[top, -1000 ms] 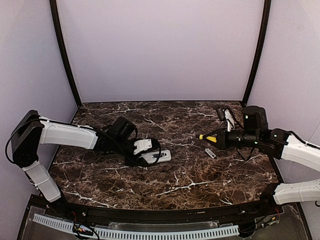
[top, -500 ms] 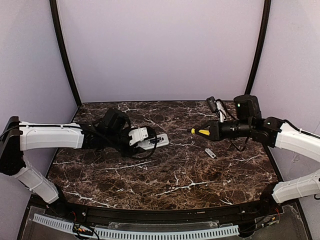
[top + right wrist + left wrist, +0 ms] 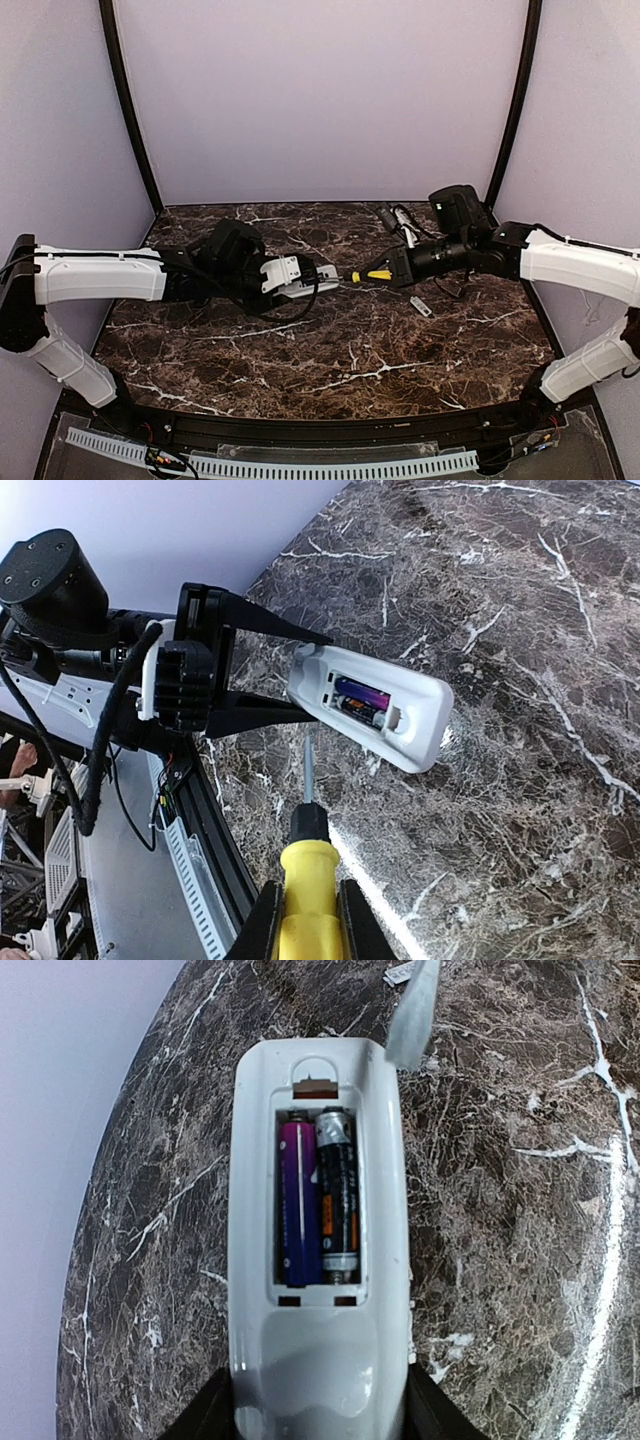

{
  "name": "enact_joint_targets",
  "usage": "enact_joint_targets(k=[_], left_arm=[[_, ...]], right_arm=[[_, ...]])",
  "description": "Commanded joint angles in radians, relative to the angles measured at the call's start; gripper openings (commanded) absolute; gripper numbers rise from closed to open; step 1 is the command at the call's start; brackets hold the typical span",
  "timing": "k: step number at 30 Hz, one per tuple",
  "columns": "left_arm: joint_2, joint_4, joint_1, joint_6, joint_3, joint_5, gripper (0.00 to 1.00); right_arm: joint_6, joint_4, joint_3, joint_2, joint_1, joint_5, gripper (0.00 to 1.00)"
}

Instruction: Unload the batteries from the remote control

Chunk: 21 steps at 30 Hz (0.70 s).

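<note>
The white remote control (image 3: 312, 276) is held off the table with my left gripper (image 3: 283, 274) shut on its near end. Its compartment is uncovered, and the two batteries lie in it side by side: a purple one (image 3: 297, 1205) and a black-and-orange one (image 3: 338, 1200). My left gripper (image 3: 320, 1415) clamps the remote (image 3: 320, 1350) from both sides. My right gripper (image 3: 402, 267) is shut on a yellow-handled screwdriver (image 3: 376, 274) that points left. In the right wrist view the gripper (image 3: 306, 925) holds the screwdriver (image 3: 308, 865) with its tip just short of the remote (image 3: 400, 725), beside the batteries (image 3: 358, 699).
A small flat grey cover (image 3: 421, 306) lies on the marble table (image 3: 330, 360) below my right gripper. Lilac walls close the back and sides. A white slotted cable rail (image 3: 300, 466) runs along the table's front edge.
My right arm has swung left with the screwdriver, bringing its tip up to the remote. My left arm has carried the remote slightly back and to the right.
</note>
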Motion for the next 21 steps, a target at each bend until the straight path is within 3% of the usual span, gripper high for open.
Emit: enact_joint_targets(k=[1, 21], left_arm=[[-0.017, -0.024, -0.029, 0.005, 0.023, -0.060, 0.00], [-0.007, -0.043, -0.064, -0.038, 0.046, -0.055, 0.00]], right_arm=[[-0.005, -0.017, 0.056, 0.032, 0.030, 0.025, 0.00], [-0.001, -0.164, 0.123, 0.131, 0.043, 0.219, 0.00]])
